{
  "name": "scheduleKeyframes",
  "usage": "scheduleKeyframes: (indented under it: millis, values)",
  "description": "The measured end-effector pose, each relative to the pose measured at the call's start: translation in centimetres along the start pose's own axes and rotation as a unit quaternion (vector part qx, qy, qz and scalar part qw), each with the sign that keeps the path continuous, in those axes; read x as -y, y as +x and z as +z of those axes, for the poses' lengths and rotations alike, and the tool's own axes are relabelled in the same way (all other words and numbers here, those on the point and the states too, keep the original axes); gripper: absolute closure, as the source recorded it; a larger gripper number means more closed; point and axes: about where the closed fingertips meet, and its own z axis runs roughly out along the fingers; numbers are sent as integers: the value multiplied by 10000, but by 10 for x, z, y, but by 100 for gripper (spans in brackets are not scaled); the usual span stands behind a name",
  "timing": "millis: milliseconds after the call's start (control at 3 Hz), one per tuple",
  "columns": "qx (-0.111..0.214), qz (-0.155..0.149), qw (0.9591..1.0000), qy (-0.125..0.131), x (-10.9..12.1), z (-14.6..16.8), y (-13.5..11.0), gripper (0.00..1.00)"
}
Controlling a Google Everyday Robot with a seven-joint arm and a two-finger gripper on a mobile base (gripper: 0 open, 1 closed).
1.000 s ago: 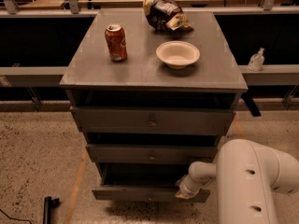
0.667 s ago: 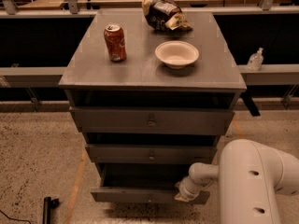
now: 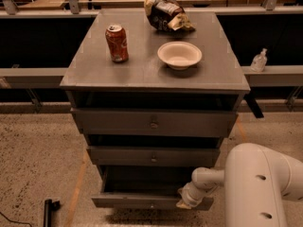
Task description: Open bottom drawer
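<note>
The bottom drawer point(image 3: 142, 201) is the lowest of three grey drawer fronts in the cabinet point(image 3: 118, 77). It stands pulled out toward the camera, with a dark gap showing behind its front. My gripper point(image 3: 185, 201) is at the right end of that drawer front, at its top edge, on the end of the white arm point(image 3: 258, 188) that comes in from the lower right. The middle drawer point(image 3: 152, 156) and top drawer point(image 3: 152, 123) each show a small centre knob. The bottom drawer's knob is faintly visible.
On the cabinet top stand a red soda can point(image 3: 117, 43), a white bowl point(image 3: 179, 55) and a crumpled chip bag point(image 3: 165, 11). A small clear bottle point(image 3: 258, 60) sits on the rail to the right. A black object point(image 3: 47, 211) lies on the speckled floor at lower left.
The bottom drawer has slid a little further out toward the camera, and the gripper at its right end has moved with it.
</note>
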Motion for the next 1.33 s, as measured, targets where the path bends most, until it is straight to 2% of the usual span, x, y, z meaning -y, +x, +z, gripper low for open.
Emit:
scheduleKeyframes:
  millis: [333,667,1000,1333]
  values:
    - [83,206,9994,-263,-22,6,-1,36]
    - [83,209,9994,-265,-23,6,-1,12]
    - [101,506,9972,-541,-47,13,0,0]
    - [92,633,9956,-684,-58,16,1,0]
